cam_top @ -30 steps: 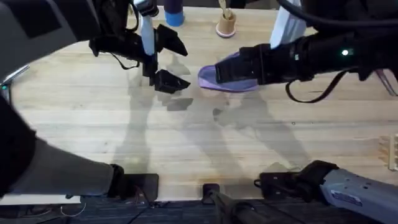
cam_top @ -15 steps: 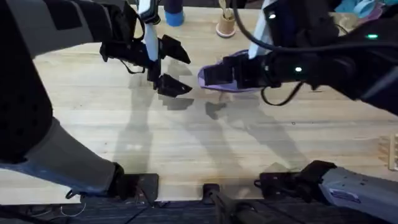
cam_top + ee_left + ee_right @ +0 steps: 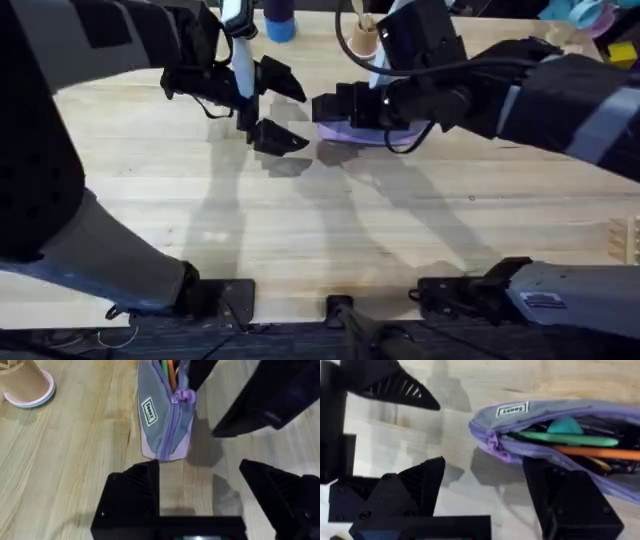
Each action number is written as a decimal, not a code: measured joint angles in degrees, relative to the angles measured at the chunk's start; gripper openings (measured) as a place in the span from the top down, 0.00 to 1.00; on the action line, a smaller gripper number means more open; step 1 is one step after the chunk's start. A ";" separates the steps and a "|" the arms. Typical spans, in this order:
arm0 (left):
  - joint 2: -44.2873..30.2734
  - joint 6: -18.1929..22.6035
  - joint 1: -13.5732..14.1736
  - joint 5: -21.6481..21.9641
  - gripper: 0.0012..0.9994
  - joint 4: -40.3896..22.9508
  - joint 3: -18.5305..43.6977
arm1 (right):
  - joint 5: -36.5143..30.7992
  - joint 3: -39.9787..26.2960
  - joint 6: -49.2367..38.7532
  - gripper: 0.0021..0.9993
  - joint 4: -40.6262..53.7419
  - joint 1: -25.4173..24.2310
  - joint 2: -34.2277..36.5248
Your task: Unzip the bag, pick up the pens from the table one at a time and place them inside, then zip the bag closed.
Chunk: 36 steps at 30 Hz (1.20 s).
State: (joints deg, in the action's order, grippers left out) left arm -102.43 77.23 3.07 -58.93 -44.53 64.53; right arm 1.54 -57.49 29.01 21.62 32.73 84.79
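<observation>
In the overhead view the left arm sweeps in from the left edge, large and dark, and its forearm crosses the upper left of the frame. Its left gripper [image 3: 275,105] hangs over the table [image 3: 300,230] left of centre near the top, black fingers spread wide and empty, one above the other in the frame. A broad stretch of bare pale planks runs below both grippers across the whole middle and lower frame, down to the arm bases at the bottom edge.

Just right of that gripper lies the bag [image 3: 365,133], its lilac end showing beneath the right arm. In the left wrist view the bag [image 3: 165,415] points its zipper end toward the fingers, apart from them, with a strip of bare wood between; a pink-rimmed cup base [image 3: 27,385] stands at the upper left.

The right gripper [image 3: 335,105] sits over the bag's left end, its arm stretching in from the right edge across the upper right. In the right wrist view its fingers are wide apart and grip nothing, and the left gripper's fingers show at the upper left. The bag [image 3: 540,415] lies unzipped there, the green pen [image 3: 565,438] and the orange pen [image 3: 595,452] resting lengthwise inside, side by side.

At the top edge of the overhead view stand a blue cylinder [image 3: 280,22] and a tan spool [image 3: 362,40].
</observation>
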 joint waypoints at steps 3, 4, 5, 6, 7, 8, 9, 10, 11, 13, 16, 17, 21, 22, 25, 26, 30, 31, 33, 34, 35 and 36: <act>0.00 0.01 0.00 0.01 0.01 0.00 0.00 | -1.26 0.01 0.28 0.07 -1.24 0.00 0.71; 0.00 0.01 0.00 -0.01 0.00 0.01 0.00 | -1.64 0.01 0.39 0.08 -1.30 0.02 0.74; 0.00 0.02 0.00 -0.01 0.00 0.00 0.00 | -2.03 0.01 0.44 0.08 -1.32 0.04 0.72; 0.00 0.05 0.00 -0.01 0.00 0.02 0.00 | -2.47 0.01 0.54 0.09 -1.46 0.04 0.72; 0.00 0.14 0.00 -0.01 0.00 0.00 0.00 | -3.01 0.01 0.61 0.11 -1.49 0.04 0.72; 0.00 0.17 0.00 -0.01 0.00 0.02 0.00 | -4.61 0.01 0.89 0.17 -1.53 0.11 0.74; 0.00 0.17 0.00 -0.01 0.00 0.02 0.00 | -4.94 0.01 1.03 0.19 -1.52 0.15 0.74; 0.00 0.18 0.00 -0.01 0.00 0.00 0.00 | -5.27 0.01 1.10 0.22 -1.50 0.15 0.72; 0.00 0.20 0.00 -0.01 0.00 0.00 0.00 | -5.55 0.02 1.25 0.25 -1.45 0.15 0.74; 0.00 0.19 0.00 -0.01 0.00 0.02 0.00 | -6.18 0.01 1.30 0.31 -1.52 0.15 1.06; 0.00 0.26 0.00 -0.01 0.00 0.00 0.00 | -6.77 0.01 1.68 0.38 -2.10 0.15 2.30; 0.00 0.29 0.00 -0.01 0.00 0.00 0.00 | -6.97 0.03 1.99 0.40 -2.26 0.15 2.82; 0.00 0.35 0.00 -0.01 0.01 0.00 0.00 | -8.96 0.01 4.60 0.52 -2.74 0.15 3.96; 0.00 0.35 0.00 -0.01 0.01 0.00 0.00 | -9.11 0.01 4.92 0.55 -2.76 0.15 3.94; 0.00 0.35 0.00 -0.01 0.00 0.00 0.00 | -9.27 0.01 5.40 0.64 -2.76 0.22 3.94; 0.00 0.35 0.00 -0.01 0.01 0.00 0.00 | -9.27 0.01 5.54 0.68 -2.76 0.26 3.95; 0.00 0.35 0.00 -0.01 0.00 0.02 0.00 | -9.29 0.01 5.74 0.83 -2.76 0.37 3.94; 0.00 0.35 0.00 -0.01 0.00 0.00 0.00 | -9.27 0.01 5.78 0.90 -2.79 0.37 3.94; 0.00 0.35 0.00 -0.01 0.00 0.02 0.00 | -9.27 0.01 5.88 0.96 -2.81 0.37 3.94; 0.00 0.35 0.00 -0.01 0.00 0.00 0.00 | -9.27 0.04 5.93 0.97 -2.81 0.37 3.94; 0.00 0.35 0.00 -0.01 0.01 0.00 0.00 | -9.27 0.01 5.93 0.97 -2.81 0.37 3.94; 0.00 0.35 0.00 -0.01 0.01 0.00 0.00 | -9.27 0.01 5.95 0.97 -2.81 0.37 3.94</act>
State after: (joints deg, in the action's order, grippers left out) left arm -102.43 77.58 3.07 -58.94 -44.53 64.53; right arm -7.73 -57.47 34.95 18.81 33.10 88.73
